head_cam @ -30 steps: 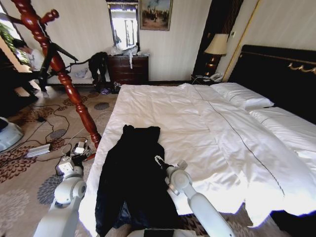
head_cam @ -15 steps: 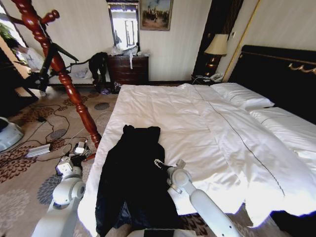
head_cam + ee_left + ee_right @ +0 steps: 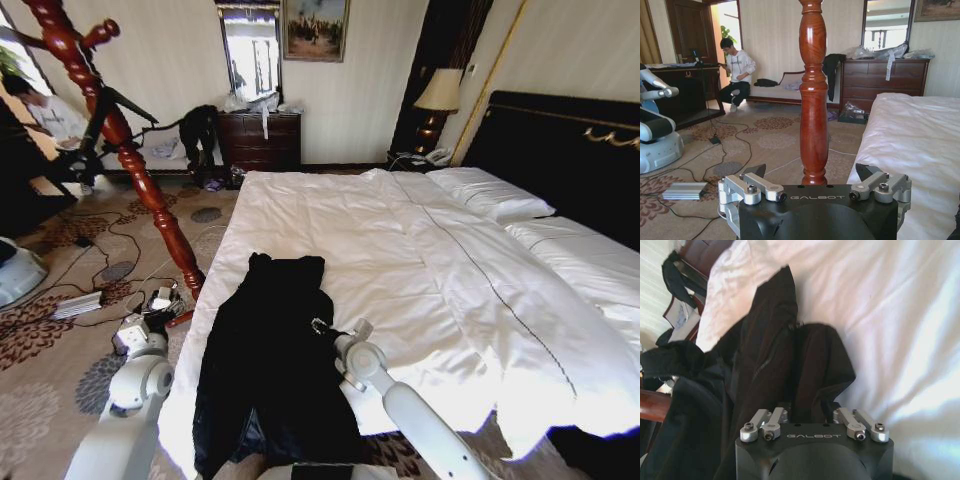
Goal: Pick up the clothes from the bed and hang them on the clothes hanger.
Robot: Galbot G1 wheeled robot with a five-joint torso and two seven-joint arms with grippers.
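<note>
Right claw (image 3: 814, 416) is closing, fingers just over the black coat (image 3: 270, 360), which lies flat near the left edge of the bed (image 3: 420, 250). Left claw (image 3: 812, 177) is spread, low by the bedside, facing the coat stand (image 3: 813, 95).

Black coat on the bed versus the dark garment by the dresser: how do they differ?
The black coat lies spread flat on the bed, near the right tool; the dark garment hangs draped beside the dresser. The coat looks larger. Both are dark fabric.
</note>
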